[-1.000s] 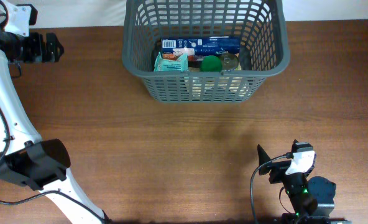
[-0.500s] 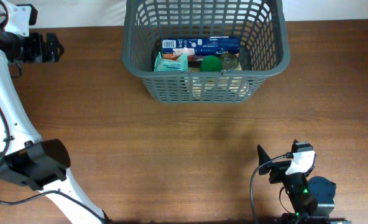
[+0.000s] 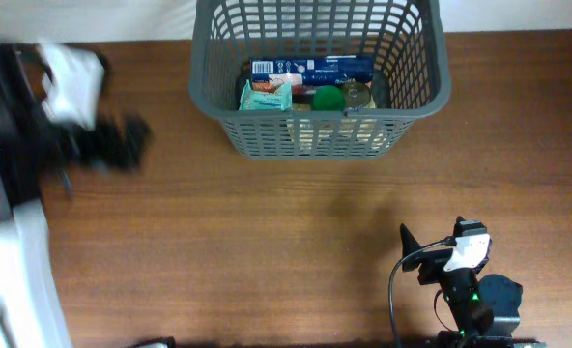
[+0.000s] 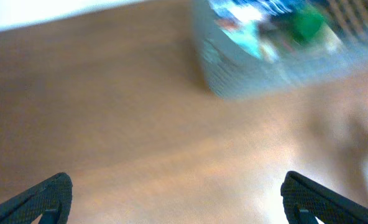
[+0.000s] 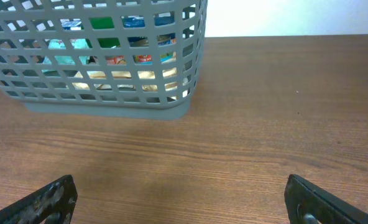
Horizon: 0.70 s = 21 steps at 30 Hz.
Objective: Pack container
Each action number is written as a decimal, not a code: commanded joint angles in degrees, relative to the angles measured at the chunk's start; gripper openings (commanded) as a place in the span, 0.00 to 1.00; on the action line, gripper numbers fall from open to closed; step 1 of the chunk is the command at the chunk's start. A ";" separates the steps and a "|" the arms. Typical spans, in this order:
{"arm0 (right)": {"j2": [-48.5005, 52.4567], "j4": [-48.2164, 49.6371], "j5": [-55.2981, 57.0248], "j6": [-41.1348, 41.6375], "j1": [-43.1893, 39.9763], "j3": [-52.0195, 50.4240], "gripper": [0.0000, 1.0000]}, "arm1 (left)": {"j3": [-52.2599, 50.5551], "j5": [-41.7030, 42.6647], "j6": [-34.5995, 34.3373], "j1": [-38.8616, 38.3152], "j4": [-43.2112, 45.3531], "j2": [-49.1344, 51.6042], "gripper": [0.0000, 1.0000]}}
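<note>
Overhead: large dark grey slotted plastic basket [image 3: 317, 137] sits far-centre on the brown wooden table [image 3: 296, 222]. Near wall partly screens the contents; blue box [image 3: 310, 69], teal packet [image 3: 264, 96] and green round lid [image 3: 328, 97] are legible. Left gripper [image 3: 122, 143] is smeared here; the blurred left wrist view shows its fingertips wide apart. Right gripper [image 5: 184, 202] spread, tips cropped at the lower corners.

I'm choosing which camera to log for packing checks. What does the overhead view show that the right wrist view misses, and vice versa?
Only overhead: the blurred left arm and the open top of the dark grey plastic lattice basket. Only right wrist: a side-on look at its bottom edge on the brown wooden table. Both: the basket, the round green lid inside it, the table.
</note>
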 commanded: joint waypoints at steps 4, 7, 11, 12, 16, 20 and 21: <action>-0.55 0.20 0.55 -0.20 0.31 -0.48 0.99 | -31.69 -1.07 2.23 -6.10 10.58 -25.18 0.99; -0.55 0.20 0.55 -0.20 0.31 -0.48 0.99 | -44.28 -1.05 2.23 -6.08 19.23 -36.28 0.99; -0.55 0.20 0.55 -0.20 0.31 -0.48 0.99 | -58.49 -1.07 2.23 -6.08 34.40 -48.87 0.98; -0.55 0.20 0.55 -0.20 0.31 -0.48 0.99 | -62.12 -1.07 2.23 -6.10 38.88 -52.11 0.99; -0.55 0.20 0.55 -0.20 0.31 -0.48 0.99 | -75.10 -1.09 2.25 -6.08 54.53 -64.26 0.99; -0.55 0.20 0.55 -0.20 0.31 -0.48 0.99 | -81.72 -1.09 2.25 -6.08 60.83 -69.59 0.99; -0.55 0.20 0.55 -0.20 0.31 -0.48 0.99 | -83.21 -1.11 2.25 -6.08 62.01 -70.58 0.99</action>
